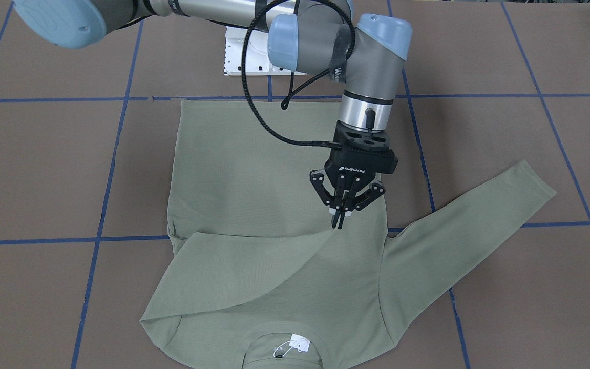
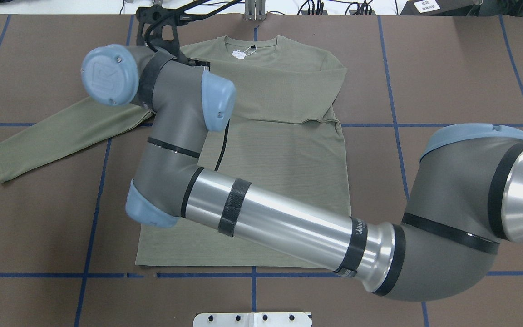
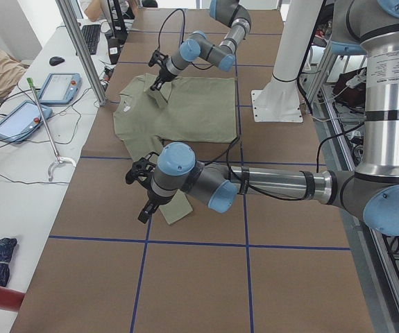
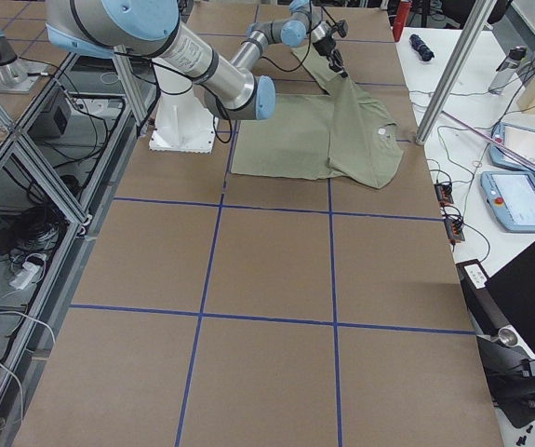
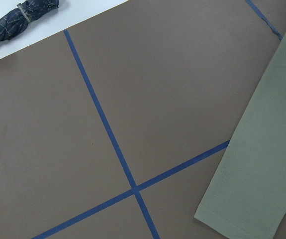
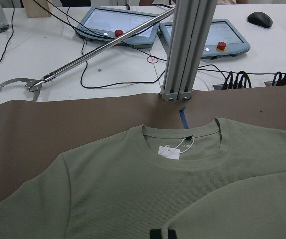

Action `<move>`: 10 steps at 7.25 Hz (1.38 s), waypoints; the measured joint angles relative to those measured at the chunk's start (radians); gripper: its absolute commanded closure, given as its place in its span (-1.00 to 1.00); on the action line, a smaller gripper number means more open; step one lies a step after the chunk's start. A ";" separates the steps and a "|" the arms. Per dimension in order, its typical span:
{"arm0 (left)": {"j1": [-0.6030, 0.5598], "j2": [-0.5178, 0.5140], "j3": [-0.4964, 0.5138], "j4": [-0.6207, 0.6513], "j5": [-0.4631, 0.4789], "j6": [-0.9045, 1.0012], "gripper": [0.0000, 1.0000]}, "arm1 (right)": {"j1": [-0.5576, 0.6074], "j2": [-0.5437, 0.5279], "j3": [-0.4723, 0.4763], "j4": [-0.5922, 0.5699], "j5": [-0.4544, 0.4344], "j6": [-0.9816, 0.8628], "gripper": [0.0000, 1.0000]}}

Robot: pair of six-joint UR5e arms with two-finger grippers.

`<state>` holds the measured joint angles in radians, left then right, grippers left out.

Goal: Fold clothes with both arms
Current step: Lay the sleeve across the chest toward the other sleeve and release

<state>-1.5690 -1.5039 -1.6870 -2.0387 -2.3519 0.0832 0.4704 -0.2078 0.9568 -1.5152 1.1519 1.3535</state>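
Right end effector (image 1: 339, 221) pinches shirt (image 1: 254, 169), hem (image 1: 223, 102) toward pedestal (image 1: 233, 61).

Remote desk: my front camera looks steeply down from the operators' side; the overhead looks forward from the opposite side. Both frame the shirt (image 1: 233, 174), as do the table-end views and the close right wrist camera.

Free room and obstructions.
Bare table (image 2: 461, 68) lies open far left and far right; right arm (image 2: 279, 218) spans the shirt (image 2: 288, 159); left arm (image 3: 275, 182) hangs near the left sleeve (image 2: 52, 136); post (image 6: 185, 50) blocks the far edge.
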 measured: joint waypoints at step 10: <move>-0.012 -0.015 0.018 -0.050 0.001 -0.003 -1.00 | 0.107 0.146 -0.222 0.092 0.287 0.005 -1.00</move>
<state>-1.5806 -1.5187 -1.6691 -2.0886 -2.3508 0.0798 0.5773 -0.0614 0.7346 -1.4234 1.4387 1.3581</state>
